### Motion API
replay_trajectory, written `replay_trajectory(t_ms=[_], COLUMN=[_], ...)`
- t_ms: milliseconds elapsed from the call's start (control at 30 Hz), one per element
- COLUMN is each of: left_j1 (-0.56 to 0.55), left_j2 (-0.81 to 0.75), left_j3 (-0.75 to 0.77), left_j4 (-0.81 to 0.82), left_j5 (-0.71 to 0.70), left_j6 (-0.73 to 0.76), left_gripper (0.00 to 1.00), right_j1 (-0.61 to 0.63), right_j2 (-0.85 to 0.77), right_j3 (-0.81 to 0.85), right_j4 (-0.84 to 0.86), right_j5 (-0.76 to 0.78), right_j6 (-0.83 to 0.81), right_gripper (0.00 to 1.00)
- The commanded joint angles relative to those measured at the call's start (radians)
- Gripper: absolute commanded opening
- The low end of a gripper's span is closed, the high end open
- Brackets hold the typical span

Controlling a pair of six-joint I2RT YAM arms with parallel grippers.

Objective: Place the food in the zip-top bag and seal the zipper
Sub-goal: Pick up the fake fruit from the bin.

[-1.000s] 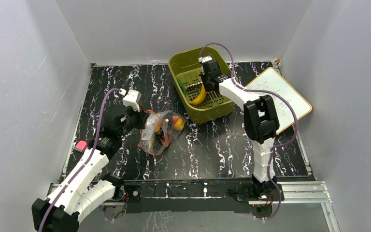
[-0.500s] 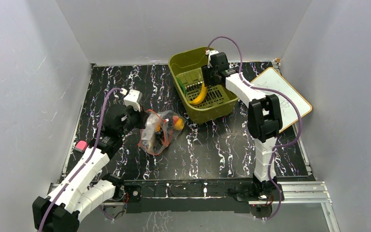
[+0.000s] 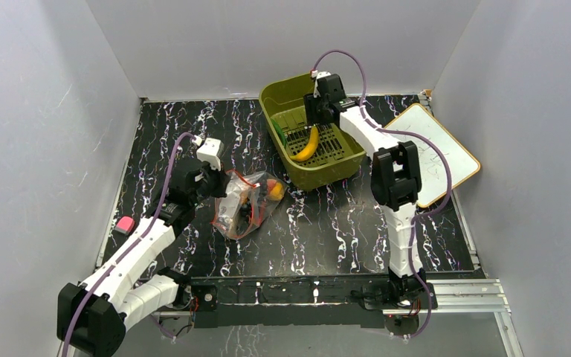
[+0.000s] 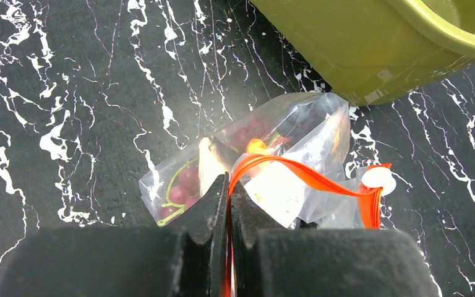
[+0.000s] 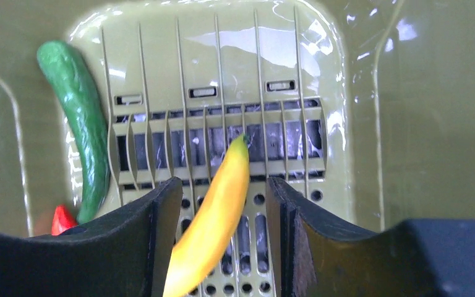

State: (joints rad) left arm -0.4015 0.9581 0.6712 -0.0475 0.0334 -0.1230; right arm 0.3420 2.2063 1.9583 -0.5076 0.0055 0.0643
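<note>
Olive-green plastic formed the slotted basket [image 3: 323,177] at the far middle of the black marbled table [image 3: 327,230]. The right gripper [image 5: 222,189] hung inside it, pointing down at its floor. Its jaws stood apart on either side of the yellow banana [image 5: 213,216], with a gap between each finger and the fruit. The banana lay on the slotted floor, gripped by nothing. Along the left of that floor lay a long green toy vegetable [image 5: 80,142], with a red chili [image 5: 62,219] just beside its near end.

Near and left of the basket, just beside its wall, the zip-top bag [image 3: 244,202] lay crumpled on the table. The left gripper [image 4: 229,204] was clamped tight on the zipper [image 4: 303,173] at the bag's mouth. The red-orange strip ran out from between the jaws toward the right and ended at a small white round tab [image 4: 377,180]. Purple-red grapes [image 4: 182,182] and an orange piece [image 4: 256,146] showed through the clear plastic. A whiteboard [image 3: 439,149] lay to the right of the basket.
</note>
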Motion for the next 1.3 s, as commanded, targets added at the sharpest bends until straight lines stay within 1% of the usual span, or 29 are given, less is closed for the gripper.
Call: replay_trajectory(t_ms=[0,100,233,300,367,467,667,800,900,1033,1100,1267], left_j1=[-0.002,-0.002,-0.002,-0.002,-0.002,-0.002,-0.002,-0.002,-0.003,-0.002,-0.002,-0.002], left_j2=[-0.008,-0.006,0.000,0.004,0.000,-0.013,-0.034,-0.044,-0.055,-0.065,-0.069,-0.076], left_j3=[0.000,0.004,0.004,0.005,0.005,0.003,0.006,0.009,0.008,0.007,0.008,0.015], left_j4=[0.032,0.039,0.039,0.042,0.044,0.040,0.029,0.019,0.016,0.013,0.014,0.013], left_j5=[-0.011,-0.015,-0.007,0.002,0.009,0.002,-0.010,-0.012,-0.018,-0.026,-0.022,-0.009], left_j6=[0.023,0.018,0.014,0.014,0.012,0.011,0.023,0.025,0.029,0.031,0.028,0.003], left_gripper=[0.00,0.00,0.00,0.00,0.00,0.00,0.00,0.00,0.00,0.00,0.00,0.00], right_j1=[0.009,0.026,0.034,0.039,0.041,0.041,0.041,0.041,0.040,0.041,0.043,0.047], right_j2=[0.078,0.098,0.121,0.130,0.135,0.149,0.177,0.177,0.153,0.069,0.022,-0.078], right_j3=[0.120,0.120,0.122,0.133,0.133,0.145,0.154,0.155,0.144,0.071,0.031,-0.052], right_j4=[-0.015,-0.028,-0.030,-0.038,-0.036,-0.050,-0.067,-0.072,-0.061,0.027,0.068,0.142], right_j5=[0.064,0.113,0.112,0.160,0.167,0.145,0.161,0.173,0.182,0.153,0.133,0.114], right_j6=[0.119,0.119,0.116,0.112,0.094,0.091,0.091,0.085,0.076,0.068,0.066,0.065], right_gripper=[0.50,0.50,0.51,0.53,0.54,0.51,0.49,0.41,0.29,0.19,0.17,0.16])
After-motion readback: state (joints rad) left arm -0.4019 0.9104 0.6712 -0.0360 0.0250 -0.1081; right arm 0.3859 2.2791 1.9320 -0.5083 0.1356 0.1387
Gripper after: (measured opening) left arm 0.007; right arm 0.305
